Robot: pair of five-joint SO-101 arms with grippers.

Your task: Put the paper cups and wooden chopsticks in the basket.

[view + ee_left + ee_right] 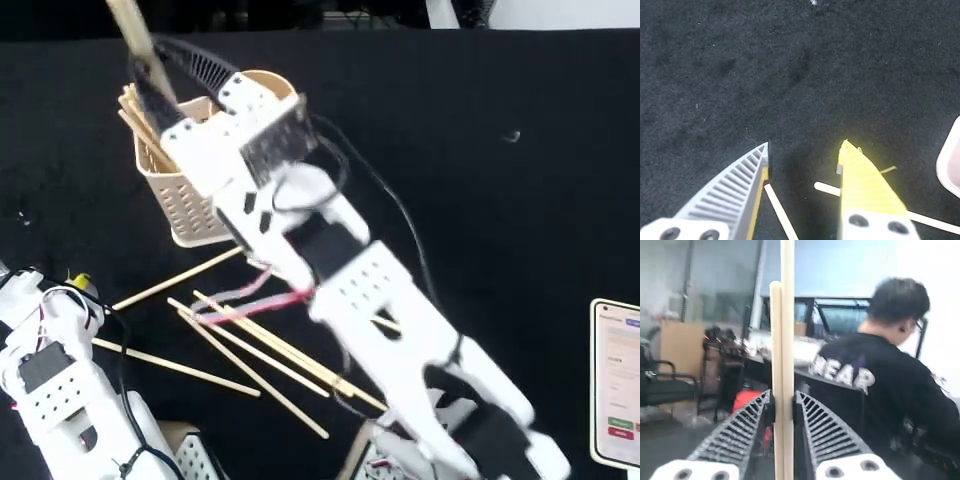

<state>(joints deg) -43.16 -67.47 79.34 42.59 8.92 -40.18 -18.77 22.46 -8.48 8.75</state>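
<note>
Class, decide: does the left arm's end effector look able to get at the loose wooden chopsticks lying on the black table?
Probably yes: the left end effector hangs open over thin wooden chopsticks, with nothing between them.

Even overhead light meets the black cloth (520, 200), which swallows shadows, while the white right arm (380, 290) glares at centre. In the right wrist view the back wall (840, 265) shines from 12 to 3 o'clock, and the wooden chopsticks (787, 340) stand well lit.

A lab-like office, with a black armchair (665, 390), cluttered desks (755, 346), big windows (725, 285) and a black-clothed table (500, 200).
</note>
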